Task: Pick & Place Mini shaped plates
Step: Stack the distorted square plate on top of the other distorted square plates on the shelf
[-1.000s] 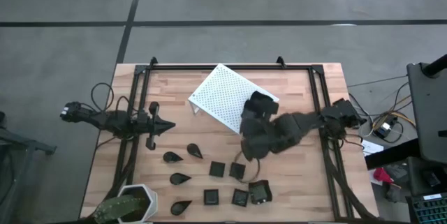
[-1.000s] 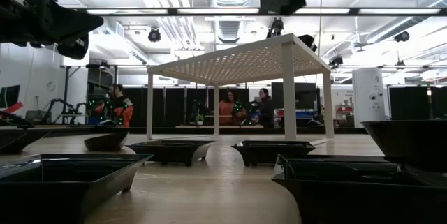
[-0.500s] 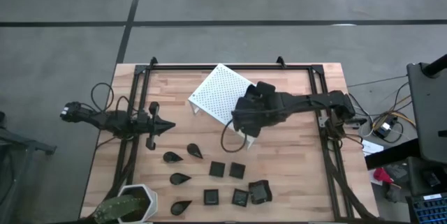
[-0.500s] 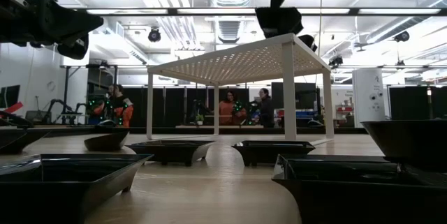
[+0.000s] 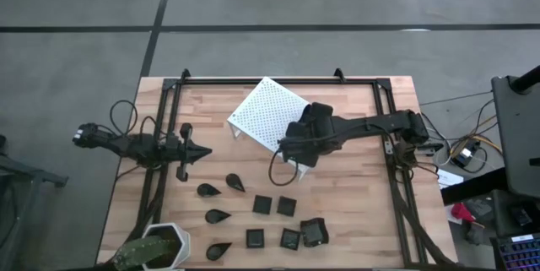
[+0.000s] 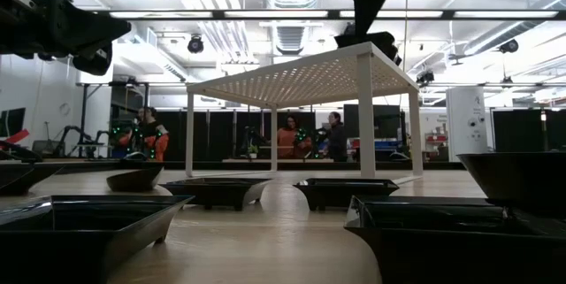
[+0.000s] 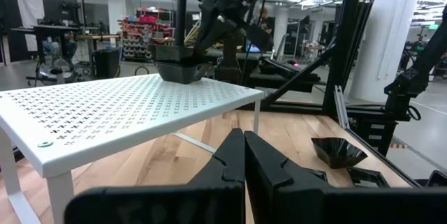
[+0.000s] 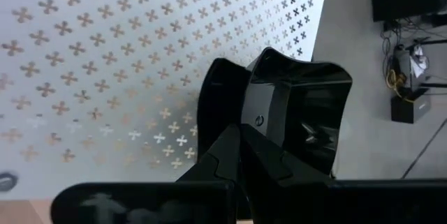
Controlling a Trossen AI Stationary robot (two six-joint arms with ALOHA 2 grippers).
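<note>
**A:** Placing is the step logged. One wavy-rimmed square plate point(image 8: 297, 123) is held by the right gripper point(image 8: 241, 147), whose fingers are closed down on the rim, over the near corner of the white perforated rack point(image 5: 268, 119). From the left wrist view the plate point(image 7: 180, 70) is seen at the level of the rack top, at or just above it; contact cannot be confirmed.

**B:** Remaining stock?

**A:** Other mini shaped plates are listed on the wooden table point(image 5: 354, 212), near its front edge: teardrop dishes point(image 5: 208, 190) to the left, small square dishes point(image 5: 262, 205) towards the middle, one wavy-rimmed square dish point(image 5: 313, 233) at the end of the front row. None is touched by either arm. The left gripper point(image 7: 243, 151) is parked near the table's left side, fingers pressed together, nothing held.

**B:** Next move required?

**A:** By judgement: the plate is to be settled flat on the rack top, inside the edge, the fingers then parted and lifted straight clear so the rim is not dragged. Most of the task appears outstanding.
</note>
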